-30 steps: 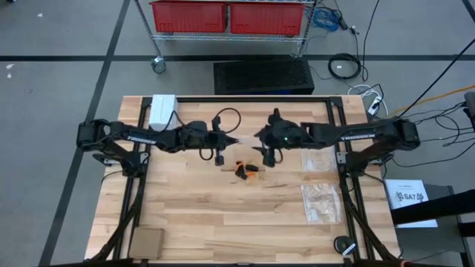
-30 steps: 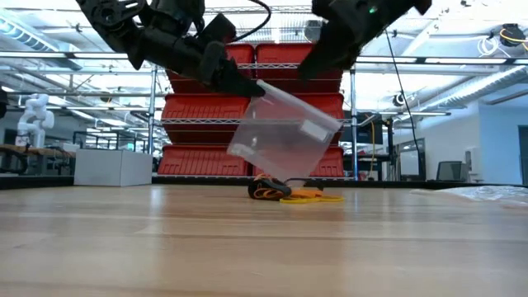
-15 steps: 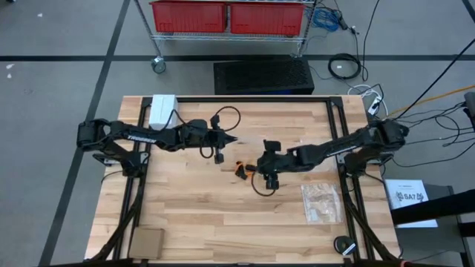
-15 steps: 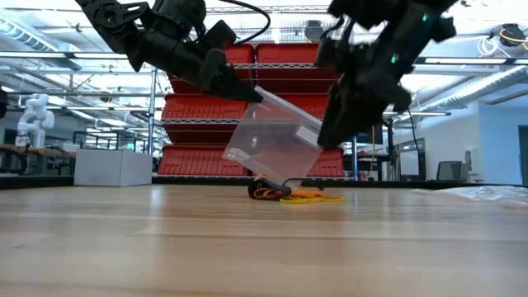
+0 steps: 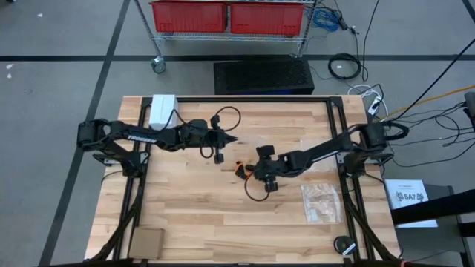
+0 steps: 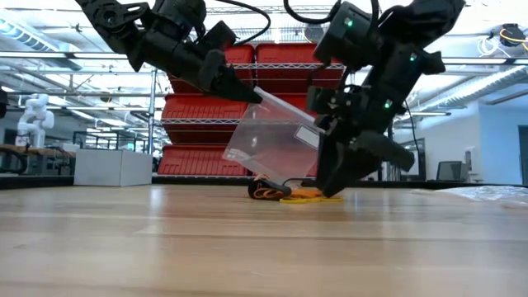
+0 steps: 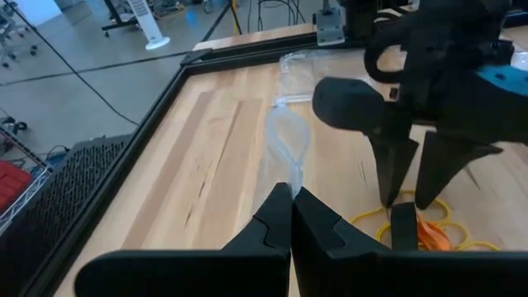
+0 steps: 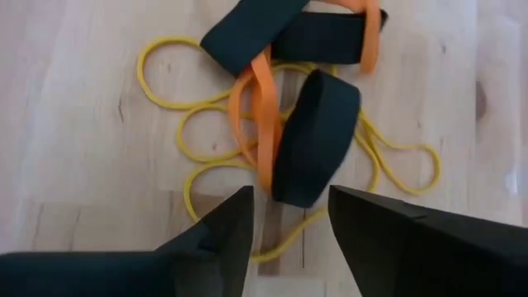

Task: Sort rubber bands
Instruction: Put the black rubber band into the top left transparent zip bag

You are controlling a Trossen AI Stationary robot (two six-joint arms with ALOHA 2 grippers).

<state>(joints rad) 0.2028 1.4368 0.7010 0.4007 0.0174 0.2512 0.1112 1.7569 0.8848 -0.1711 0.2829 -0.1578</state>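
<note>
R gripper (image 8: 285, 219) angled down over rubber bands (image 8: 285, 124), fingers apart. L gripper (image 6: 252, 92) raised, pinching clear bag (image 6: 276, 140).

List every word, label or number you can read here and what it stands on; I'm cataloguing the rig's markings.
"TROSSEN": white lettering along the left arm in the high view, small but just legible.
"SA7": black print on the white sheet beside the table's right edge; the rest of that print is too small to read.
White label on the clear zip bag: too blurred to read.
</note>
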